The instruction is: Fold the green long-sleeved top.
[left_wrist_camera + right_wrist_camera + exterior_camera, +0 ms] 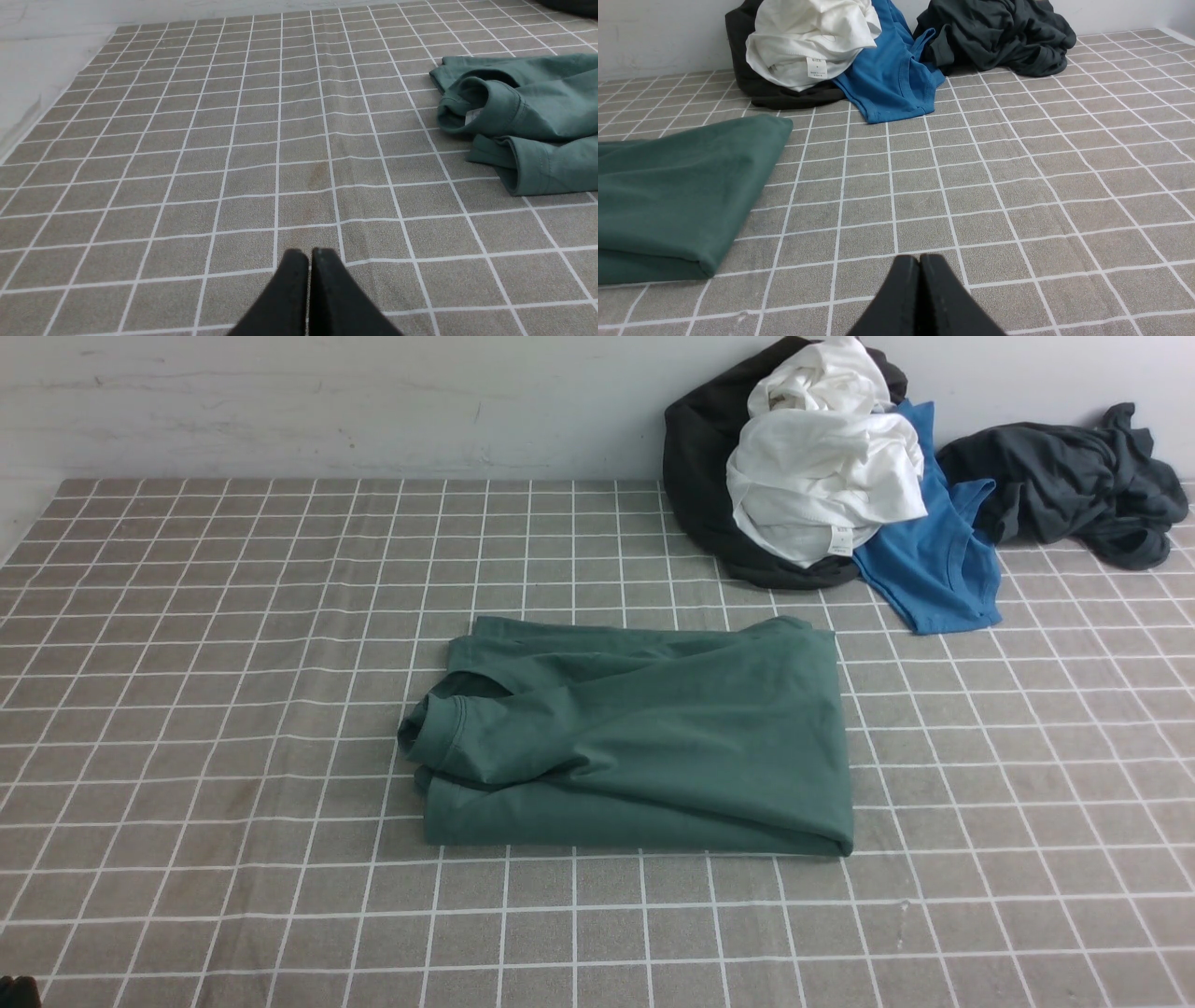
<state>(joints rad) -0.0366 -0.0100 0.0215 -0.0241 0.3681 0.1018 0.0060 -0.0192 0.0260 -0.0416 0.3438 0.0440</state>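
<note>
1. Grey-brown checked tablecloth (233, 663) with white grid lines covers the table, and a pale wall (327, 401) stands behind it
2. On the middle of the tablecloth lies the green long-sleeved top (653, 747), folded into a flat, roughly rectangular bundle; its rolled collar end points to the robot's left
3. Behind the top, to its right and against the wall, is a heap: a white garment (822, 476) on a black garment (700, 476), with a bright blue shirt (934, 569) beside them
4. A dark grey garment (1064, 476) lies further right of the blue shirt
5. The left gripper (309, 254) hangs over bare cloth, apart from the top's collar end, jaws pressed together and empty
6. The right gripper (920, 259) is also apart from the top, at its other end, jaws closed on nothing
</note>
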